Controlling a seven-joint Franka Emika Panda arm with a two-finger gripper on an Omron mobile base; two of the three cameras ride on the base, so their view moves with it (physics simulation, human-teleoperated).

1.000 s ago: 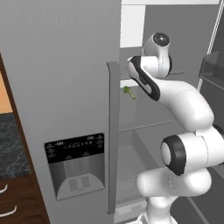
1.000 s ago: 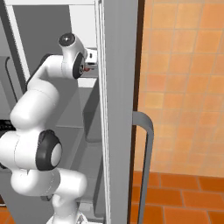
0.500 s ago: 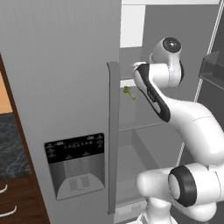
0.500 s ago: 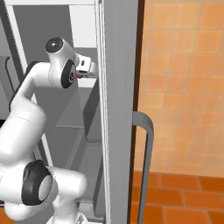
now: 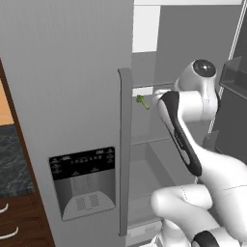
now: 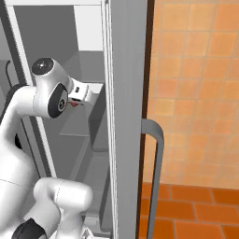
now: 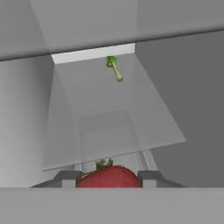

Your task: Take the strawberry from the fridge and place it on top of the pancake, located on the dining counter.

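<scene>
Strawberry (image 7: 109, 177) sits clamped between the two tips of the tool (image 7: 109, 178), in front of the fridge (image 5: 72, 96) shelf (image 7: 109, 113). Red also shows at the tool in the right base view. A green vegetable piece (image 7: 113, 67) lies at the shelf's back edge, well apart from the strawberry.

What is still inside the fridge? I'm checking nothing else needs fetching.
On the fridge shelf lies a small green vegetable piece. The gripper holds the strawberry. Lower compartments are partly hidden by the arm.
</scene>
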